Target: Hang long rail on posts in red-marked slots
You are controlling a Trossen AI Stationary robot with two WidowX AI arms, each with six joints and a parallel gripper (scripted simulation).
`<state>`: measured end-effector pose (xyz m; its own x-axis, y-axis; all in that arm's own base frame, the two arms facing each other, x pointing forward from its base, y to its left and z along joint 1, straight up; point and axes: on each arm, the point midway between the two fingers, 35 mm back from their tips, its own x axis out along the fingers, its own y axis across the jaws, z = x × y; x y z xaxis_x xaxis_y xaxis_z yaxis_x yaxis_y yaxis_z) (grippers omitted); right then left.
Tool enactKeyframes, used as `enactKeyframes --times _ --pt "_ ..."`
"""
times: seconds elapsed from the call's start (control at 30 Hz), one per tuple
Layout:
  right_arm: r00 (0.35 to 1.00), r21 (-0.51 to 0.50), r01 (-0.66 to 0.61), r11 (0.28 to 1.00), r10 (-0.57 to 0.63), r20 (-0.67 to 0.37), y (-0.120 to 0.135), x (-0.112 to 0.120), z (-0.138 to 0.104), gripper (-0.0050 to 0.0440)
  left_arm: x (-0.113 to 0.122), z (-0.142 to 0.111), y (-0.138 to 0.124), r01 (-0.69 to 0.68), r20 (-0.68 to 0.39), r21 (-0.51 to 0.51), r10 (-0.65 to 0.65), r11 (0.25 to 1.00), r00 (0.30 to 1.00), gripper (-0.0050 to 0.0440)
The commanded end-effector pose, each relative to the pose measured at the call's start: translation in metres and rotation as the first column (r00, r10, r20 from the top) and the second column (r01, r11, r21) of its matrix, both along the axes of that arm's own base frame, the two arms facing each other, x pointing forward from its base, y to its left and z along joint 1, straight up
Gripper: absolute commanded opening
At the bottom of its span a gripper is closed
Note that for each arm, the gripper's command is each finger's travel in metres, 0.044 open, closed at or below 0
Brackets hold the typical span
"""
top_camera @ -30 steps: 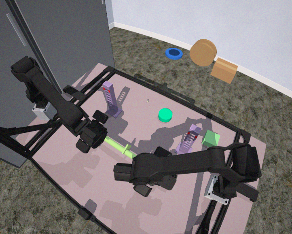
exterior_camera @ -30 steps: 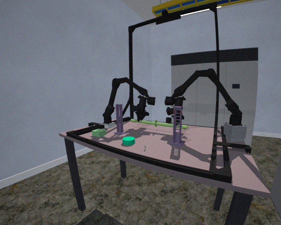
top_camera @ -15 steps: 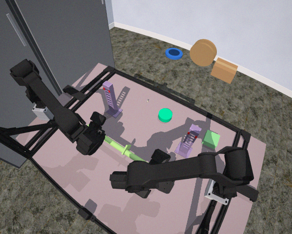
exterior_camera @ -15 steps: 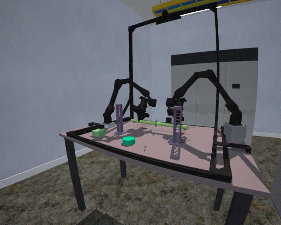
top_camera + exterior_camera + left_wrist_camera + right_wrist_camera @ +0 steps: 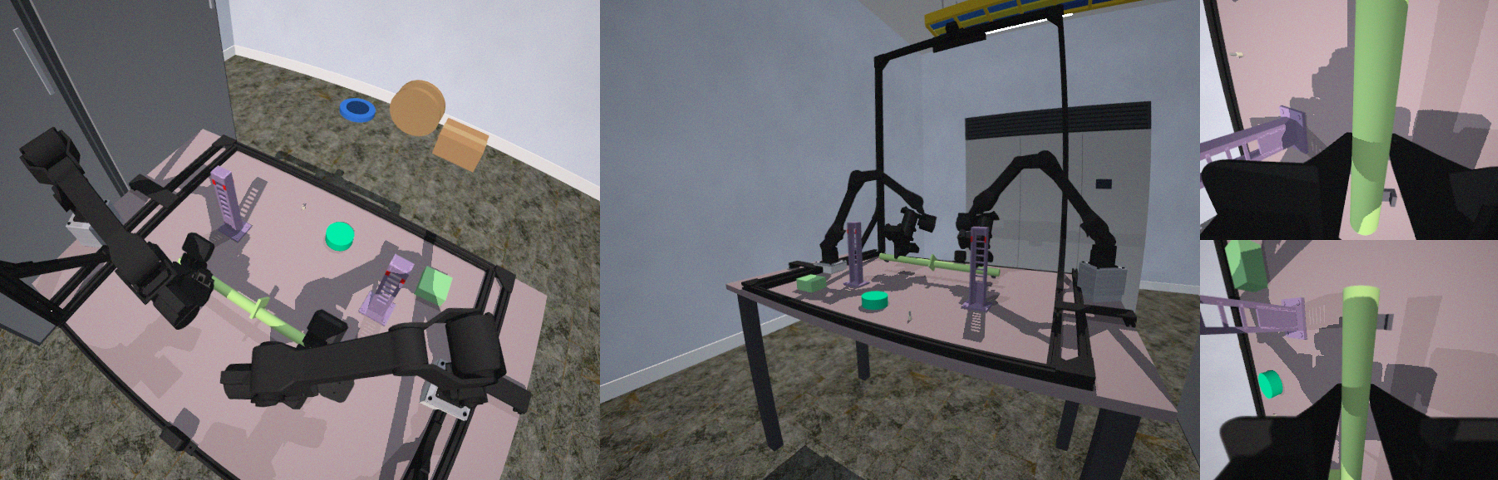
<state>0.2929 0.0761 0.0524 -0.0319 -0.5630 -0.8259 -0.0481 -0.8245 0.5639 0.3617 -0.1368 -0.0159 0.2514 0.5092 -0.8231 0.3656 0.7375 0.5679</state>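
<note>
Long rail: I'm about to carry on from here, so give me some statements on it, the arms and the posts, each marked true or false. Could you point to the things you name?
1. Both the left gripper [image 5: 1370,139] and the right gripper [image 5: 1355,387] have their jaws shut on the long rail [image 5: 260,312] [image 5: 945,264] [image 5: 1376,75] [image 5: 1359,336]. True.
2. The rail hangs on both posts. False: it is off them, held by the grippers.
3. The red marks are near the posts' feet. False: near their tops.
4. The turquoise disc [image 5: 339,236] [image 5: 874,300] [image 5: 1270,384] is on the table. True.
</note>
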Motion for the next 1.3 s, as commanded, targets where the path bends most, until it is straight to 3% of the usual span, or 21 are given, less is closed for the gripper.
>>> enactKeyframes --times 0.0,0.67,0.8,0.87,1.27 --pt "1.0 -0.004 0.001 1.0 -0.001 -0.03 -0.001 0.001 -0.002 0.0 0.001 -0.006 -0.001 0.003 0.026 -0.009 -0.003 1.0 1.0 0.0" --pt "0.996 0.018 0.001 1.0 0.001 -0.092 0.0 0.003 -0.001 0.0 0.0 -0.032 0.0 0.003 0.082 -0.051 0.001 0.999 0.997 0.0" --pt "0.996 0.018 0.001 1.0 0.001 -0.092 0.0 0.003 -0.001 0.0 0.0 -0.032 0.0 0.003 0.082 -0.051 0.001 0.999 0.997 0.0096" --pt "0.996 0.018 0.001 1.0 0.001 -0.092 0.0 0.003 -0.001 0.0 0.0 -0.032 0.0 0.003 0.082 -0.051 0.001 0.999 0.997 0.0096" --pt "0.996 0.018 0.001 1.0 0.001 -0.092 0.0 0.002 0.0 0.0 -0.001 -0.025 0.0 0.003 0.082 -0.051 0.001 0.999 0.997 0.0384"
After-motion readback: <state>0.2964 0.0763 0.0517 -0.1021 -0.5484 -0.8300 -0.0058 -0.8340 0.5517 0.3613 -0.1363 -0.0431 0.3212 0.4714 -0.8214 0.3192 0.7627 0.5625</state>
